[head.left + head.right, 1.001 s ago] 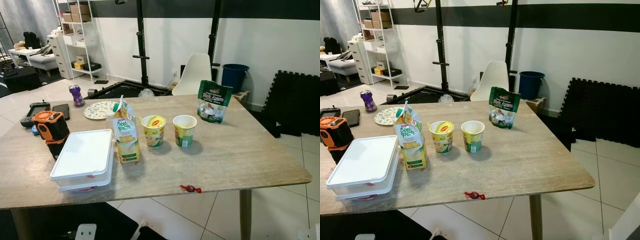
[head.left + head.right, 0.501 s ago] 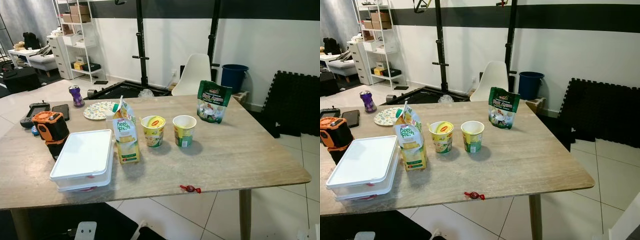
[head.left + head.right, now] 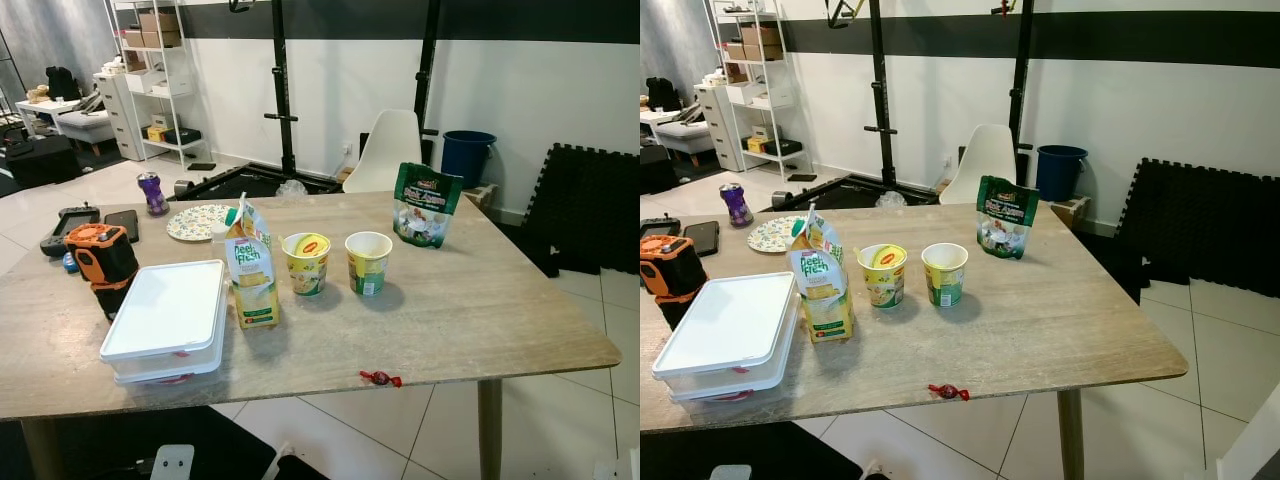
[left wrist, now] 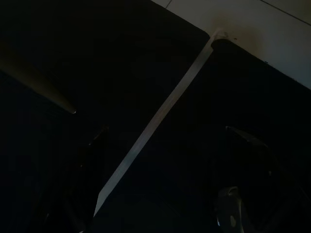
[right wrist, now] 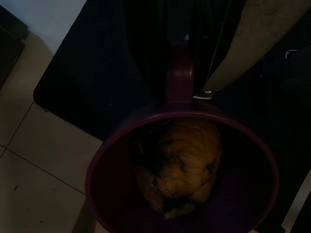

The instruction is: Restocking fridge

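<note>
Altogether two noodle cups (image 3: 307, 261) (image 3: 368, 260), one juice carton (image 3: 251, 272), one green pouch (image 3: 427, 203), one white box (image 3: 166, 318).

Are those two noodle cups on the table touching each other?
Apart. The left eye view shows bare tabletop between the partly open noodle cup and the open noodle cup.

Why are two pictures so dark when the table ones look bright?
Both eye views are bright, sharp daylight on the table. The left wrist view is nearly black, shaded low over a dark mat. The right wrist view is dim too, though a purple bowl holding a brownish lump shows.
</note>
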You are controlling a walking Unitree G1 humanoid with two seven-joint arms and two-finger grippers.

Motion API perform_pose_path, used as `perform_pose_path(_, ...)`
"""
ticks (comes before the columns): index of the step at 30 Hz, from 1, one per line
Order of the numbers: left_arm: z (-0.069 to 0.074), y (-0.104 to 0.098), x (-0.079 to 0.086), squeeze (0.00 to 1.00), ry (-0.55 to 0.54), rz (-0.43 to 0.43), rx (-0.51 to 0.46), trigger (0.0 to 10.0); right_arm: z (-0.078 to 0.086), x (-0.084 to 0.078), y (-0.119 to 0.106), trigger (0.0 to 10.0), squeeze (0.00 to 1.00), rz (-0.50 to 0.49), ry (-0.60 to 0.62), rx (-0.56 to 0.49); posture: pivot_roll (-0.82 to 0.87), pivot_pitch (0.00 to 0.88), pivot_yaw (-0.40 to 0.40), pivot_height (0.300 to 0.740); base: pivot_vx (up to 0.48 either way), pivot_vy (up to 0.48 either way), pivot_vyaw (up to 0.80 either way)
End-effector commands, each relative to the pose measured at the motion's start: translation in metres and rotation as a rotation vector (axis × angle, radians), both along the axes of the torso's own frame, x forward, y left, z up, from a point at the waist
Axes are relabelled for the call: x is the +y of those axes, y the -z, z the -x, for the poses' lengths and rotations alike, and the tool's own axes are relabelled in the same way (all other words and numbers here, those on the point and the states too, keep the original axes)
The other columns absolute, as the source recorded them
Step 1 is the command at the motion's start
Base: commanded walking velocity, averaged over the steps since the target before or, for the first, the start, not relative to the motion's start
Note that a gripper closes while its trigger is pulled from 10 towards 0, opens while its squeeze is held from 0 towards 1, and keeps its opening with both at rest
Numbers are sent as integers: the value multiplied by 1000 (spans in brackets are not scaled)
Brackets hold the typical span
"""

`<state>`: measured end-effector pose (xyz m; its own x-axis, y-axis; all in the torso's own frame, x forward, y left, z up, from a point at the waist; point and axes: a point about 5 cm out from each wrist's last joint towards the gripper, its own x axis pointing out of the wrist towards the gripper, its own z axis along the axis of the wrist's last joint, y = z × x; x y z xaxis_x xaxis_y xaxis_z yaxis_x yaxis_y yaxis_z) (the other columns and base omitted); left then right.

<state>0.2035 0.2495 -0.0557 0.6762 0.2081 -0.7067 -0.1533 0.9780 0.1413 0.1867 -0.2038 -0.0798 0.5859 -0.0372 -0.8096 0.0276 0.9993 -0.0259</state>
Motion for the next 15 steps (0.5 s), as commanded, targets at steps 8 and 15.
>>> perform_pose_path(8, 3, 3, -4, 0, 3, 3, 14, 10000, -2, 1, -1, 10000, 0, 5, -10, -20, 87, 21, 19, 734, 0, 0, 0)
perform_pose_path(15, 4, 3, -3, 0, 2, 4, 13, 10000, -2, 1, -1, 10000, 0, 7, -10, -22, 88, 24, 17, 734, 0, 0, 0)
